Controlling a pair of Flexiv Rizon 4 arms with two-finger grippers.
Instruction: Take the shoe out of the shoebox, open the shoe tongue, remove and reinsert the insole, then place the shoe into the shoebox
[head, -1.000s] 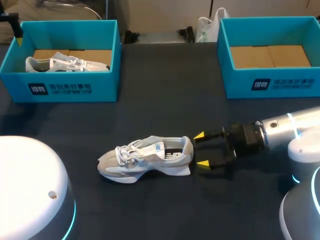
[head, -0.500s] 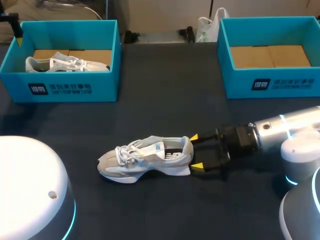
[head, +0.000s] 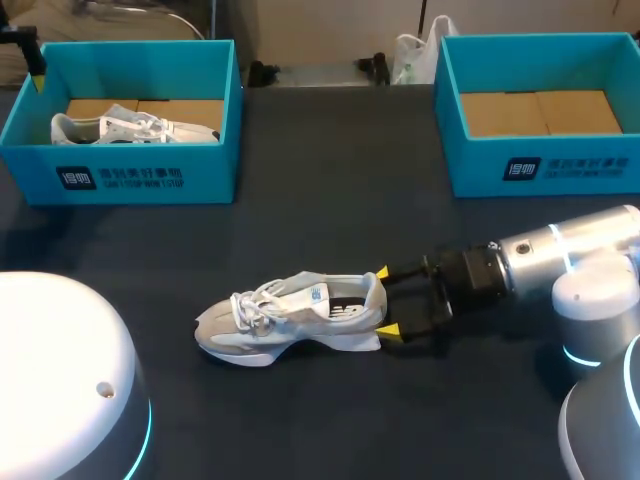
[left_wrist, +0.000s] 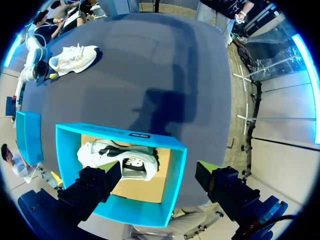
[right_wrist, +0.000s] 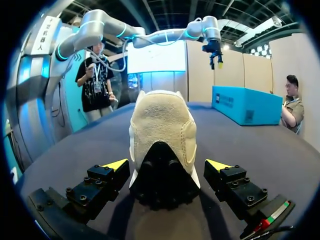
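A grey-and-white shoe (head: 290, 315) lies on its sole on the dark table, toe to the left. My right gripper (head: 385, 301) is at its heel, open, with one yellow tip on each side. In the right wrist view the heel (right_wrist: 161, 135) sits between the fingers (right_wrist: 107, 175), with a gap on each side. My left gripper (left_wrist: 157, 167) hangs open above the left blue shoebox (left_wrist: 172, 170), which holds a second white shoe (left_wrist: 117, 157). That box (head: 120, 170) and its shoe (head: 130, 128) also show in the head view.
An empty blue shoebox (head: 540, 165) with a cardboard floor stands at the back right. The white domes of my arm bases fill the front left (head: 60, 380) and front right (head: 600, 420) corners. Bare table lies between the boxes and the shoe.
My right gripper has slid left along the table, and its open tips now straddle the shoe's heel. The shoe and my left arm have not moved.
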